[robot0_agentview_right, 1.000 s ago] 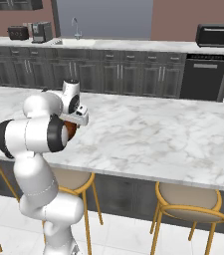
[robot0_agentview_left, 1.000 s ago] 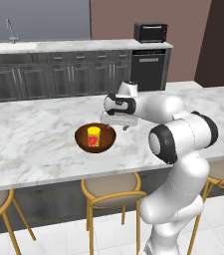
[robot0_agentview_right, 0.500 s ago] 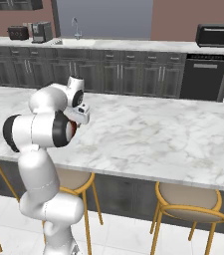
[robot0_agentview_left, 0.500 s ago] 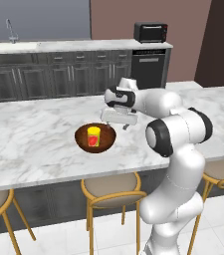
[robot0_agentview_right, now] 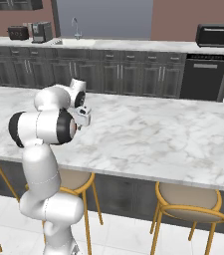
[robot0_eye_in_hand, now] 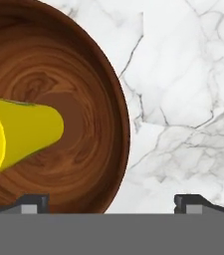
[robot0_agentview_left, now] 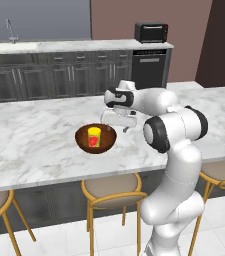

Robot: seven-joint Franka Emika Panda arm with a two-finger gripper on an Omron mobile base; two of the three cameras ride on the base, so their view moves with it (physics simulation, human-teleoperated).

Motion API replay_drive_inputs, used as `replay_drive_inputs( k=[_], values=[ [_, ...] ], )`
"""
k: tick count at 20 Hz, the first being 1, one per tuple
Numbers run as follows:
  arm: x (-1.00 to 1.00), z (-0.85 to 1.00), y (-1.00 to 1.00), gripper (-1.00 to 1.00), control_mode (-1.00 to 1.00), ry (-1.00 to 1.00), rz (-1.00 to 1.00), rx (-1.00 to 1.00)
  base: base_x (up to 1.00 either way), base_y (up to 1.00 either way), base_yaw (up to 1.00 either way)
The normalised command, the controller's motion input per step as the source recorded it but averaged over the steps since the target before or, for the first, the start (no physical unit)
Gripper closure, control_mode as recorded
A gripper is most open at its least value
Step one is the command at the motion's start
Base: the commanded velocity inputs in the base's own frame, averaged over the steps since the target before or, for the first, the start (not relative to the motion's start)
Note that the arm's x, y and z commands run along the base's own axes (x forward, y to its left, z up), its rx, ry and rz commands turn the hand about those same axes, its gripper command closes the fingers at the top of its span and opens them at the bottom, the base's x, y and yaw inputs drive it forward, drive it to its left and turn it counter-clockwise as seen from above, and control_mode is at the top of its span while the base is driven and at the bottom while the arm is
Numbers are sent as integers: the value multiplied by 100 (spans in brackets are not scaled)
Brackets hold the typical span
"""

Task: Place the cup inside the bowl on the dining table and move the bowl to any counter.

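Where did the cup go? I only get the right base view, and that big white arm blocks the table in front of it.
Observer: The cup stands upright inside the bowl, on the dining table.
Operator: Is the claw holding it?
Observer: No. The gripper hangs open, just above the bowl's right rim.
Operator: Anything else nearby?
Observer: The hand view shows the fingertips either side of the bowl's rim, over marble.

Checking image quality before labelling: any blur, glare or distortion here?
Left base view: sharp, flat even light, no glare on the dining table. Hand view: cup looks stretched by the close lens and cut off at the frame edge; bowl grain crisp.
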Motion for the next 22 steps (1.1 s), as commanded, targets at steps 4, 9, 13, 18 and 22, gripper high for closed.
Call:
replay_drive_inputs(
  k=[4, 9, 13, 18, 22],
  values=[
    [0, -15, 0, -100, -100, 0, 0, 0, 0, 0, 0],
    [0, -17, 0, -100, -100, 0, 0, 0, 0, 0, 0],
    [0, -18, 0, -100, -100, 0, 0, 0, 0, 0, 0],
    [0, -25, 0, -100, -100, 0, 0, 0, 0, 0, 0],
    [0, -17, 0, -100, -100, 0, 0, 0, 0, 0, 0]
  ],
)
